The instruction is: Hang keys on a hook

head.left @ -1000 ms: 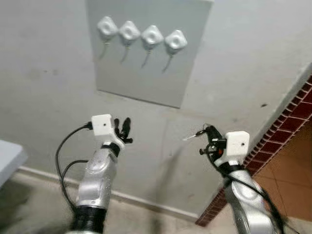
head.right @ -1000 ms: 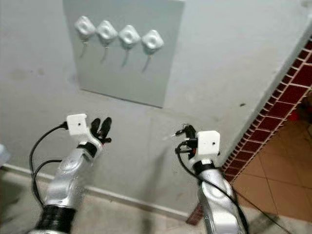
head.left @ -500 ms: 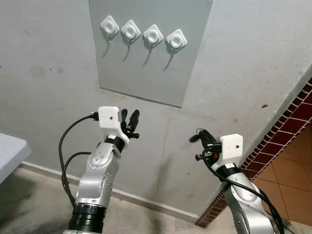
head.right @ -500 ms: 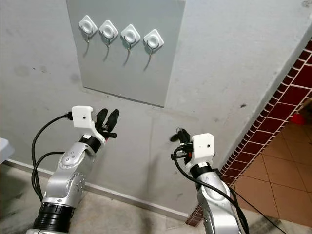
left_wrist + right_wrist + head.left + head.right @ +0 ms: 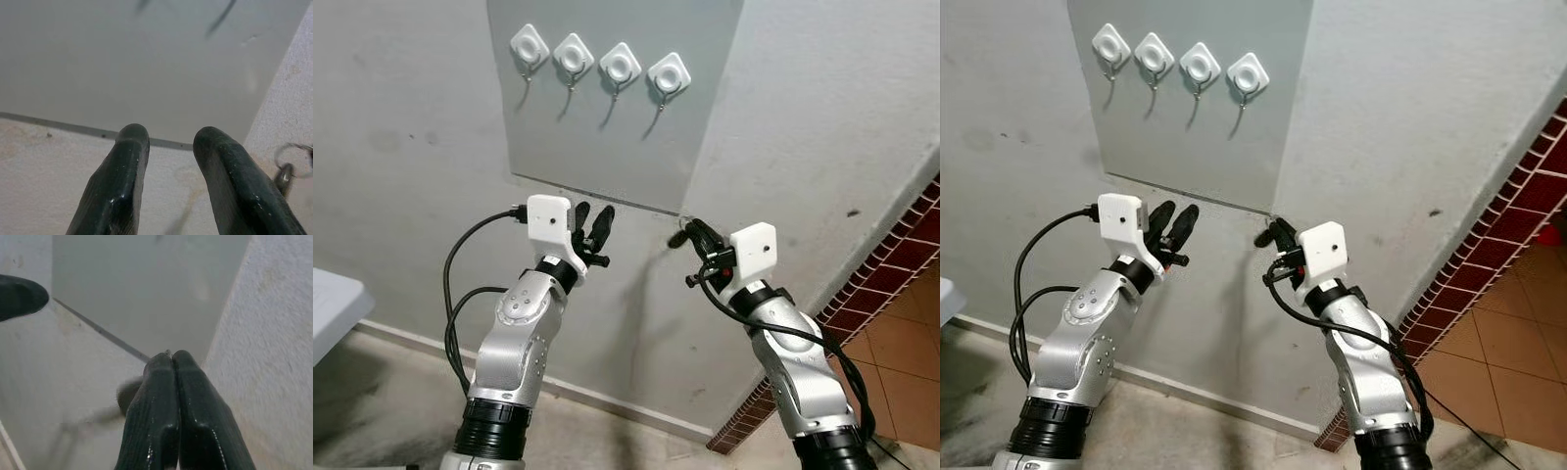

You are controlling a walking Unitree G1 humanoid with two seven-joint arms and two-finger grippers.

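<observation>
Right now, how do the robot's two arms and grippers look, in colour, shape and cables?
Both arms are silver, rounded metal segments with a ribbed black collar near the base. Each wrist carries a white box-shaped camera housing. The left gripper and the right gripper each have two long, glossy black fingers with rounded tips. Black cables loop from each wrist housing down along the arm.

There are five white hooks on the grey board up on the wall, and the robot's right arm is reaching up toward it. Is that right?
Not quite: the grey board carries four white hooks, not five, as the left eye view shows. The right end effector is indeed reaching up toward the board's lower corner.
</observation>
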